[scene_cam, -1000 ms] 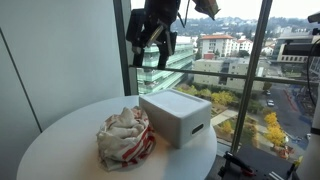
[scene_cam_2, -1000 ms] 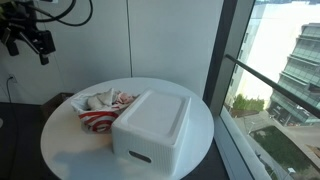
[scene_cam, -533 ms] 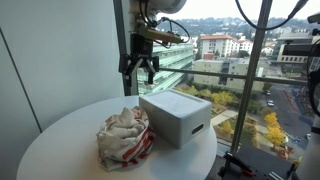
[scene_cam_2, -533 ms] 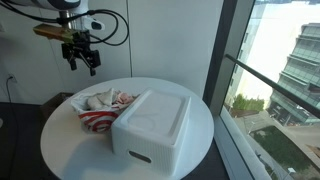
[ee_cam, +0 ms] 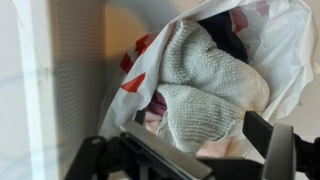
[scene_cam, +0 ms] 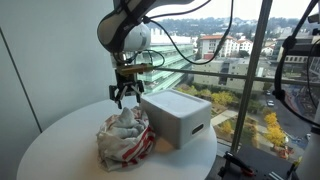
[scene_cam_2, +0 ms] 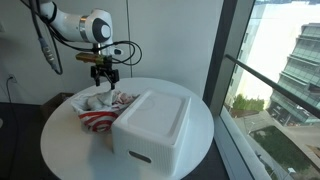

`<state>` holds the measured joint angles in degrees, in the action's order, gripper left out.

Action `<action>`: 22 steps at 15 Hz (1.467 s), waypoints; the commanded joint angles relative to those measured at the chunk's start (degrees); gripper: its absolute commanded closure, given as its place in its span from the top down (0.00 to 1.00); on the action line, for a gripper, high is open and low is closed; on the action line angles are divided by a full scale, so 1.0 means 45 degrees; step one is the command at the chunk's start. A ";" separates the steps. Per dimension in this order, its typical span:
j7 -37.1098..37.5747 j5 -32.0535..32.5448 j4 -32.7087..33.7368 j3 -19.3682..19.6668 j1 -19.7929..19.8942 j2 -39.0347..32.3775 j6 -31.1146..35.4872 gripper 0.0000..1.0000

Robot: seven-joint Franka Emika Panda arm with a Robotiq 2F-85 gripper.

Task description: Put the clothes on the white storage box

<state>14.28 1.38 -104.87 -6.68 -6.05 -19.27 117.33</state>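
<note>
The clothes [scene_cam: 124, 137] are a crumpled bundle in a red and white bag on the round table, next to the white storage box [scene_cam: 176, 116]. Both show in both exterior views, the clothes [scene_cam_2: 100, 108] beside the box [scene_cam_2: 152, 124]. My gripper [scene_cam: 125, 95] is open and hangs just above the bundle; it also shows in an exterior view [scene_cam_2: 103, 78]. In the wrist view the open jaws [ee_cam: 205, 140] frame a grey knitted garment [ee_cam: 205, 80] lying in the bag, with the box's white wall [ee_cam: 40, 90] to the side.
The round white table [scene_cam: 60, 150] stands by a tall window [scene_cam: 240, 60] with a frame post close to the box. A white wall [scene_cam_2: 160, 40] is behind the table.
The arm has come down from high above the table toward the clothes. The gripper now hovers just over the bundle, still open. Clothes and box have not moved.
</note>
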 commanded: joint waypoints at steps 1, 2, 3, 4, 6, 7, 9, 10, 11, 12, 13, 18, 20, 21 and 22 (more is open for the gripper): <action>0.0244 -0.0201 0.2638 0.0305 -0.0354 -0.2260 -0.1152 1.00; 0.0375 -0.0186 0.3096 0.0394 -0.0422 -0.2748 -0.1177 1.00; 0.0344 -0.0267 0.3387 0.0461 -0.0397 -0.3055 -0.1235 1.00; 0.0363 -0.0323 0.3781 0.0539 -0.0402 -0.3442 -0.1261 1.00; 0.0391 -0.0596 0.4467 0.0606 -0.0330 -0.4000 -0.1774 1.00; 0.0401 -0.0728 0.4707 0.0634 -0.0298 -0.4175 -0.1979 1.00; 0.0416 -0.1153 0.5162 0.0664 -0.0210 -0.4455 -0.2308 0.74; 0.0517 -0.1372 0.5352 0.0686 -0.0176 -0.4522 -0.2446 0.68; 0.0586 -0.1590 0.5477 0.0693 -0.0138 -0.4547 -0.2537 0.58; 0.0702 -0.1838 0.5575 0.0701 -0.0100 -0.4522 -0.2606 0.50; 0.0846 -0.2093 0.5637 0.0700 -0.0056 -0.4467 -0.2730 0.43; 0.1668 -0.3028 0.5857 0.0770 0.0085 -0.4196 -0.3698 0.06; 0.2083 -0.3154 0.6160 0.0888 0.0122 -0.4335 -0.4419 0.00; 0.2276 -0.3155 0.6286 0.0952 0.0136 -0.4422 -0.4757 0.00; 0.2606 -0.3172 0.6382 0.1059 0.0147 -0.4494 -0.5166 0.00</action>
<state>22.68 -11.41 -79.06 -2.97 -5.55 -38.52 99.36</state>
